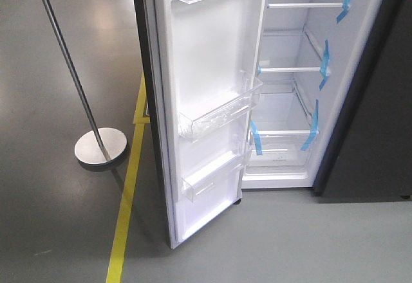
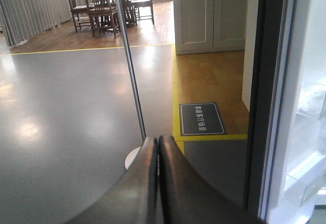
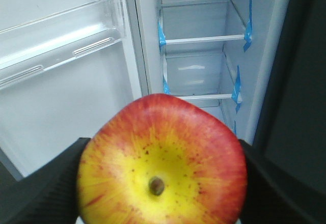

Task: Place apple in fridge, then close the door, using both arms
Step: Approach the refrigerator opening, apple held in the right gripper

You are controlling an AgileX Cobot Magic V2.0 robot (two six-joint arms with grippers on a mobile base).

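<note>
The apple [image 3: 162, 163] runs off the right wrist view's bottom edge, mostly hiding the right gripper [image 3: 162, 183]. Front view chops off the fridge [image 1: 290, 103] top. Floor mat [image 2: 201, 118] lettering looks too small to read.

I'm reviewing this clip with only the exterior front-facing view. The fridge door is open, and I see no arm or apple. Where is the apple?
Observer: The right wrist view shows the right gripper shut on the apple, stem end toward the camera.
Operator: Is it inside the fridge?
Observer: Apparently not yet. The fridge interior lies ahead of the apple.
Operator: And the left gripper?
Observer: The left gripper is shut on nothing, with the door edge to its right and a pole ahead.
</note>
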